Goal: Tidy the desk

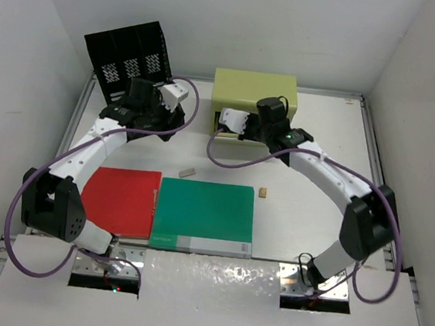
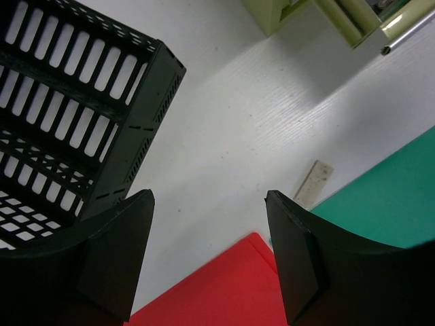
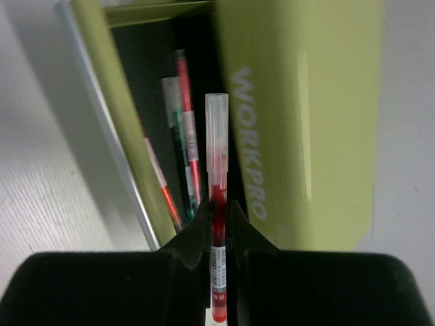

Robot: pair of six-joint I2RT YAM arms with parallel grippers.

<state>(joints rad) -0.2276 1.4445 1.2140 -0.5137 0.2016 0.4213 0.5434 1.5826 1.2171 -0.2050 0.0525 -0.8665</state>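
The white desk (image 1: 317,181) holds a red folder (image 1: 124,198) and a green folder (image 1: 206,215) near the front. My right gripper (image 3: 219,217) is shut on a red pen (image 3: 217,170), held upright over the open drawer (image 3: 146,102) of the olive-green drawer box (image 3: 306,109). Several pens (image 3: 182,136) lie in that drawer. In the top view this gripper (image 1: 232,124) is at the box's (image 1: 256,89) left front. My left gripper (image 2: 207,197) is open and empty, above bare desk (image 2: 224,129) between the black mesh rack (image 2: 75,115) and the red folder (image 2: 224,292).
The black mesh rack (image 1: 127,56) stands at the back left. A small white eraser (image 1: 187,172) lies just beyond the green folder, and a small tan piece (image 1: 264,192) just right of it. The eraser (image 2: 314,182) also shows in the left wrist view. Grey rails (image 1: 375,148) edge the desk.
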